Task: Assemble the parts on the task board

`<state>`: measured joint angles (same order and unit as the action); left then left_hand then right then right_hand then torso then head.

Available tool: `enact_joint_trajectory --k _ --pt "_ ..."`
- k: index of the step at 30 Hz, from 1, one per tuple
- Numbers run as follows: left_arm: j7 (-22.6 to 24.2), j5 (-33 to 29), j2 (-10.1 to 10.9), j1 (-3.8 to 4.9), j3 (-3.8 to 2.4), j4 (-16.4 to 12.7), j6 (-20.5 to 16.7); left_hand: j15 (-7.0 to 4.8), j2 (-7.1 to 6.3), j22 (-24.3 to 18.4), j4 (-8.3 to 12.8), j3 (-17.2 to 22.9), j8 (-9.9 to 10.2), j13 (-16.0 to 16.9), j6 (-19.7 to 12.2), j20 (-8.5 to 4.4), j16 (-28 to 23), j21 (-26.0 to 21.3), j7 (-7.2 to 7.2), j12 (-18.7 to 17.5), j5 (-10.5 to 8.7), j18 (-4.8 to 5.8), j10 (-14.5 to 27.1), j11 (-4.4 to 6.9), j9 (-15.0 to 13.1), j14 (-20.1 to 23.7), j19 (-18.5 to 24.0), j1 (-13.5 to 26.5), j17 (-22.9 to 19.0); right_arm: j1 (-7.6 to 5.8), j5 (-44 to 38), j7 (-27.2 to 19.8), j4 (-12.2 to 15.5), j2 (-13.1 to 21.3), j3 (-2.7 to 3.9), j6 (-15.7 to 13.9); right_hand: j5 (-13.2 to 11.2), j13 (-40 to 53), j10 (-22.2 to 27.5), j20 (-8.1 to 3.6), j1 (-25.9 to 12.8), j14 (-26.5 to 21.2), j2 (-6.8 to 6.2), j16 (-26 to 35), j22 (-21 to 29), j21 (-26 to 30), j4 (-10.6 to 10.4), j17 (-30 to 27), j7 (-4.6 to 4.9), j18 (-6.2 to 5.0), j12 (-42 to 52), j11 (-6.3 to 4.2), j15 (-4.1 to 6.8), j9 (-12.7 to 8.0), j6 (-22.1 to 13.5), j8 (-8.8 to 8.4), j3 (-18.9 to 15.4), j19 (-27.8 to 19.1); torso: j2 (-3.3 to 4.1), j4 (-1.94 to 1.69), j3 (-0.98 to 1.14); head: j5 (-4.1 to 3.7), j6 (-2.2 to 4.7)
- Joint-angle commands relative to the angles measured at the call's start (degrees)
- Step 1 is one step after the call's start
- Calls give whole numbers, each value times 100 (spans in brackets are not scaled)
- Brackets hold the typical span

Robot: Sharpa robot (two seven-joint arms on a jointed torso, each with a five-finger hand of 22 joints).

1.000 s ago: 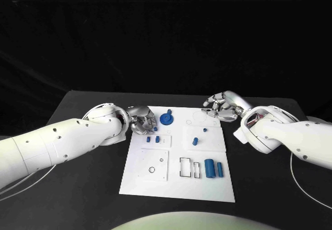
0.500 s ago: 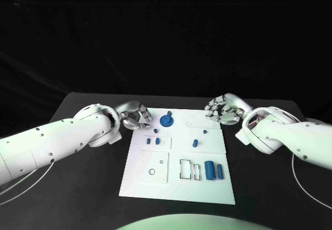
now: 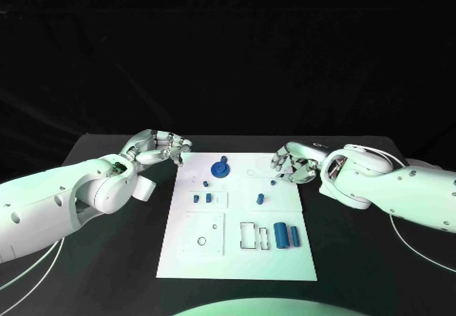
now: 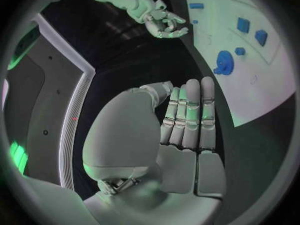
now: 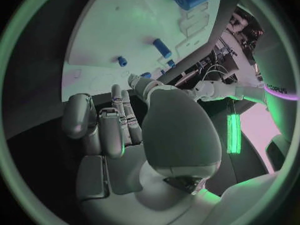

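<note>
I have the white rectangular task board (image 3: 204,263) lying flat in the middle of the black desk (image 3: 114,263), long side running away from me. On its far end sits a blue round gear-like part with a knob (image 3: 219,170). Just nearer, two small blue block parts (image 3: 201,197) rest side by side in a raised square panel, and a small blue peg (image 3: 257,197) lies tilted to their right. Down at the near right corner I see a fat blue cylinder (image 3: 281,235) and a thinner blue cylinder (image 3: 297,237) lying parallel, touching or nearly so, beside two empty rectangular outlines.

My left robot hand (image 3: 158,146) hovers off the board's far left corner, over the bare desk. In the left wrist view that robot hand (image 4: 187,120) shows its fingers straight and pressed together, with nothing between them and the palm, so I read it as loose and empty.

My right robot hand (image 3: 292,164) sits at the board's far right edge, fingers bent inward toward the palm. From the right wrist view the right robot hand (image 5: 119,125) has its fingers partly curled, and I see no part in them; the blue pieces lie apart from it on the board.
</note>
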<state>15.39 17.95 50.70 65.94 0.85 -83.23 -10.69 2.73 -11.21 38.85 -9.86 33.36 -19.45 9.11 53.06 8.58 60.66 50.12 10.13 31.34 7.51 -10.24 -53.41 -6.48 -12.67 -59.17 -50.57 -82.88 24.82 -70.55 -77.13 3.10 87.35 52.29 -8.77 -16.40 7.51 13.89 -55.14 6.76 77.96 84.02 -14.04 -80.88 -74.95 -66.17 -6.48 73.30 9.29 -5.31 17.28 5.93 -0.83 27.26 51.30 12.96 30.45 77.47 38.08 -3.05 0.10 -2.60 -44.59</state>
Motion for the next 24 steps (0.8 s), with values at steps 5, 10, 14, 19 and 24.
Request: enact_joint_trajectory --k 5,10,14,19,24 --pt "693 -1626 118 -10 1 -243 269 2 -17 -72 -10 -106 14 -14 -97 -4 -85 -126 1 31 -9 -25 -28 -8 2 65 55 125 -50 49 -1381 665 121 -56 -4 289 -47 -58 -6 39 -74 209 -46 13 -66 -3 27 8 53 2 -56 34 -63 -28 20 -53 -30 25 2 -14 -1 3 -4" --pt "771 -1698 169 -14 3 -323 228 4 -21 -80 -11 -118 16 -15 -105 -3 -91 -138 3 32 -11 -25 -27 -10 2 69 56 132 -54 87 -1655 830 203 -85 -5 314 -68 -110 -71 48 -87 222 -31 -9 -115 -75 43 42 55 16 -69 34 -67 -40 89 -49 -26 67 1 -2 4 4 -17" --pt "799 -1715 198 -16 4 -350 194 5 -21 -86 -11 -124 16 -16 -109 -1 -98 -149 4 33 -11 -25 -25 -11 2 76 58 135 -58 113 -1735 859 227 -107 -5 355 -65 -153 -114 50 -79 226 -13 -15 -130 -93 63 49 50 19 -90 29 -65 -51 136 -50 -5 80 2 -1 4 1 -18" --pt "816 -1724 222 -16 4 -366 168 8 -21 -95 -8 -131 17 -19 -116 0 -107 -163 8 29 -10 -25 -14 -15 1 85 59 136 -64 166 -1774 855 261 -138 -5 405 -56 -215 -188 47 -65 237 17 -37 -167 -145 93 82 44 28 -117 22 -59 -66 204 -50 39 111 6 -6 10 6 -33" --pt "819 -1727 231 -17 4 -375 162 9 -19 -101 -6 -135 16 -21 -117 1 -113 -172 11 26 -10 -25 -5 -18 0 89 58 136 -68 216 -1793 860 223 -202 -6 398 -65 -300 -321 37 -58 252 59 -67 -230 -232 136 125 22 46 -149 1 -43 -87 302 -49 117 159 3 -5 9 17 -43"
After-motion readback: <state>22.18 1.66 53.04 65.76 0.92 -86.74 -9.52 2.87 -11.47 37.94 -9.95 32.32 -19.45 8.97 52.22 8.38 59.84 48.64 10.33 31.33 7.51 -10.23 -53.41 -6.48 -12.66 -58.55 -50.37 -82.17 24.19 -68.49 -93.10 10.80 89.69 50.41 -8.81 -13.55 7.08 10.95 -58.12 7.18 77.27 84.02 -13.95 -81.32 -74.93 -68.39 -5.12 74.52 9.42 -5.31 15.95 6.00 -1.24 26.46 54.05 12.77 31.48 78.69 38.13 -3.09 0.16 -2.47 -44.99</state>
